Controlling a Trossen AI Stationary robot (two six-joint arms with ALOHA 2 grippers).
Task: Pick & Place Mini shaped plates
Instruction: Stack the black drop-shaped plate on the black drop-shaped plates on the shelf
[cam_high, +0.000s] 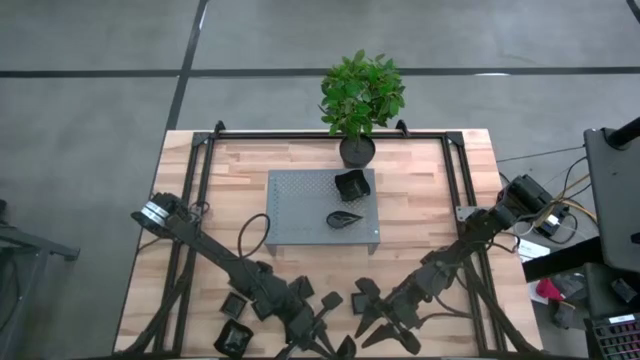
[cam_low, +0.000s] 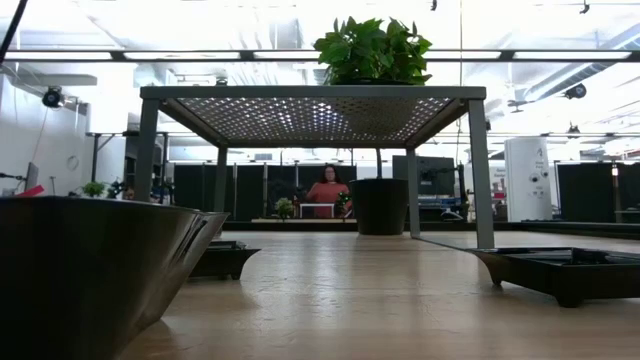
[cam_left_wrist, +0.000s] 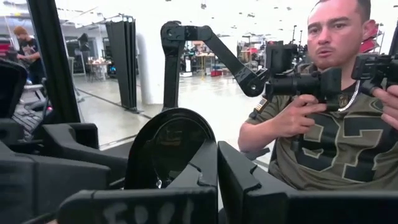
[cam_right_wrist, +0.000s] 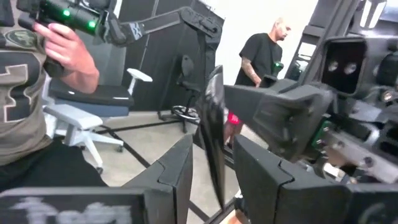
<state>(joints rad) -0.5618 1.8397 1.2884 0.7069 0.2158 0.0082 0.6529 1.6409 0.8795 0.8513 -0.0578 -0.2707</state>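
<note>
Both grippers raised at the near edge, with one plate between them, held by the left

The left gripper (cam_high: 318, 335) is fully closed on a rounded plate (cam_left_wrist: 169, 149); in its wrist view the dish stands on edge, pinched between the fingers (cam_left_wrist: 205, 171), and points out into the room. The left arm runs low from the tabletop's left edge diagonally to the near edge, its wrist just left of centre.

The right gripper (cam_high: 385, 322) mirrors it just right of centre at the near edge, close to the left gripper. In its wrist view the same thin plate (cam_right_wrist: 215, 134) stands edge-on in the gap between the two fingers (cam_right_wrist: 177, 168), which are partly open; whether they press on the plate I cannot tell. The right arm stretches from the tabletop's right edge diagonally down to the near edge.

Two plates lie on the grey platform (cam_high: 300, 210) at mid-table: a square plate (cam_high: 351, 184) at its far right corner and a leaf plate (cam_high: 345, 218) nearer its right near side. More small dishes (cam_high: 232, 338) sit by the near left corner of the tabletop, under and beside the left arm. A potted plant (cam_high: 359, 100) stands at the far edge behind the platform.

Beyond the table a person (cam_left_wrist: 323, 124) in an olive shirt holds a dark device in each hand
</note>
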